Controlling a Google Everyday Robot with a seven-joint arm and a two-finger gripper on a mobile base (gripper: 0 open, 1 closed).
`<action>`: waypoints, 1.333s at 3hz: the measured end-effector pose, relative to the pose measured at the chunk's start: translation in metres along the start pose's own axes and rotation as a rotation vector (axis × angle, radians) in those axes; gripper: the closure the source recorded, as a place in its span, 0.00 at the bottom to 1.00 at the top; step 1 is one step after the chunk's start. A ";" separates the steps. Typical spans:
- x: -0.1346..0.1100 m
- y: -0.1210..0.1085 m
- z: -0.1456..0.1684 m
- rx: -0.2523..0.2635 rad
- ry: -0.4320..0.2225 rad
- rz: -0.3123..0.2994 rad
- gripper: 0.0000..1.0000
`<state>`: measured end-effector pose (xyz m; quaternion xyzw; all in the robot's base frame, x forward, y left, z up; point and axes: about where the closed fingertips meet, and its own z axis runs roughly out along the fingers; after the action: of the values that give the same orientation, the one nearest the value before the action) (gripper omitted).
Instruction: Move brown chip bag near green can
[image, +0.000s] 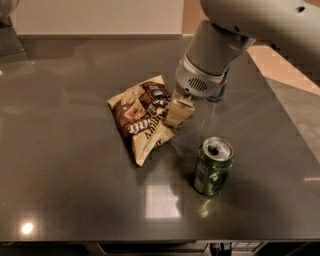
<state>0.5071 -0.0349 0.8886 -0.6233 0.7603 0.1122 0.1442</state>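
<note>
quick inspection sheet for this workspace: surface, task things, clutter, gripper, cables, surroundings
surface: dark glossy table, light glare near the front edge
job's things: brown chip bag left of centre; green can upright, top opened, front right of the bag and apart from it
clutter: blue can behind the arm, mostly hidden
gripper: gripper shut on the bag's right edge
cables: nothing seen
surroundings: pale wall behind the table; tan floor at right
</note>
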 end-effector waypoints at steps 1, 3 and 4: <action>0.020 0.015 -0.007 -0.012 -0.015 -0.003 1.00; 0.058 0.021 -0.024 -0.013 -0.046 0.030 0.82; 0.070 0.022 -0.029 -0.021 -0.060 0.035 0.59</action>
<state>0.4705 -0.1050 0.8903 -0.6078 0.7652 0.1411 0.1585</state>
